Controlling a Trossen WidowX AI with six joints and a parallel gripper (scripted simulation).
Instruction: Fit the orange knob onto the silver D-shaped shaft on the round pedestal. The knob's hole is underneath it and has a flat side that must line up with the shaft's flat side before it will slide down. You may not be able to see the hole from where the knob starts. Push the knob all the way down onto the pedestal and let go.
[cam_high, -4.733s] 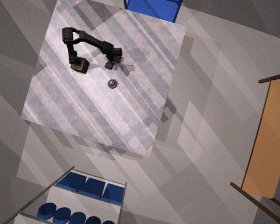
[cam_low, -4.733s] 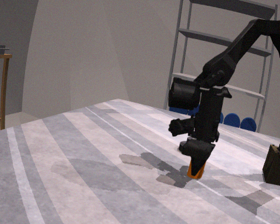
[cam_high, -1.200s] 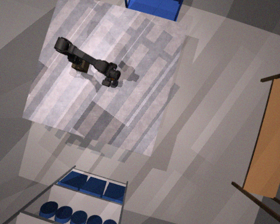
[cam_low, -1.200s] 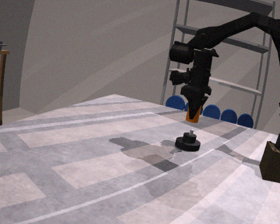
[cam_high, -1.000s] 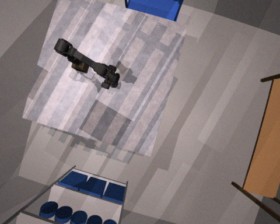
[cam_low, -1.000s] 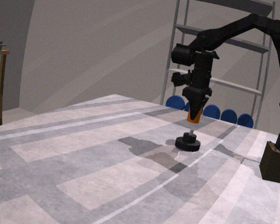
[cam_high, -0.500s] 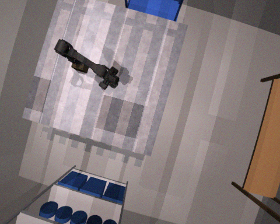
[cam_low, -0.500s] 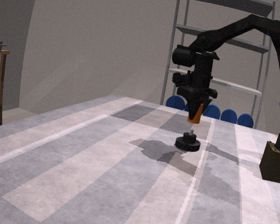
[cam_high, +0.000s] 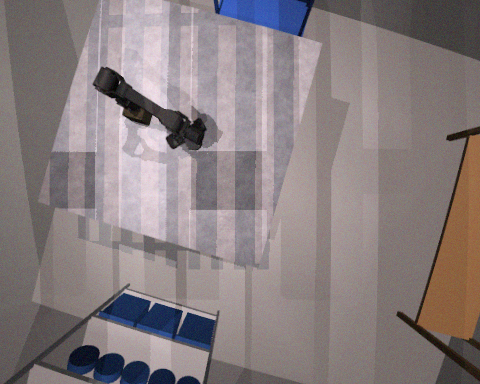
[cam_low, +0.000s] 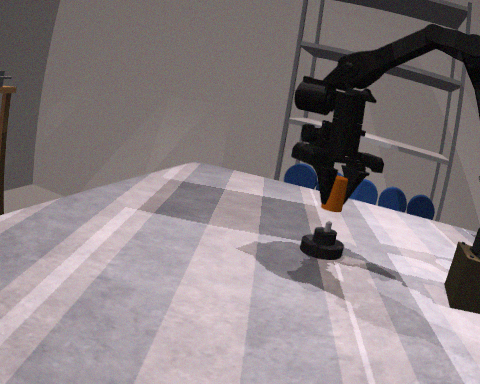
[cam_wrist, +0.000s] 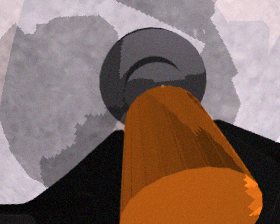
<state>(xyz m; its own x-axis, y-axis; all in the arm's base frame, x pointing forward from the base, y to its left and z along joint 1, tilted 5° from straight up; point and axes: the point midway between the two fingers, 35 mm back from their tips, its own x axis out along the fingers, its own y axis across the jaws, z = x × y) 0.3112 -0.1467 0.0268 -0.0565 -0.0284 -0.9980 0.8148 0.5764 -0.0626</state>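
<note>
The orange knob (cam_low: 335, 194) (cam_wrist: 175, 135) is held by my gripper (cam_low: 336, 192), which is shut on it. The knob tapers and leans slightly in the exterior view. It hangs in the air a little above the silver shaft (cam_low: 328, 226), with a gap between them. The dark round pedestal (cam_low: 322, 248) (cam_wrist: 152, 42) stands on the table under the knob. In the wrist view the knob covers the shaft and the near part of the pedestal. The knob's underside hole and the shaft's flat side cannot be made out. In the top view the arm hides the knob and pedestal.
The table (cam_high: 150, 190) (cam_low: 200, 300) has striped light and shadow. The arm's brown base block (cam_high: 137, 114) (cam_low: 465, 280) stands to the right of the pedestal in the exterior view. A shelf rack with blue bins (cam_high: 165, 318), a blue object (cam_high: 265, 16) and an orange surface (cam_high: 452, 240) stand away from the table.
</note>
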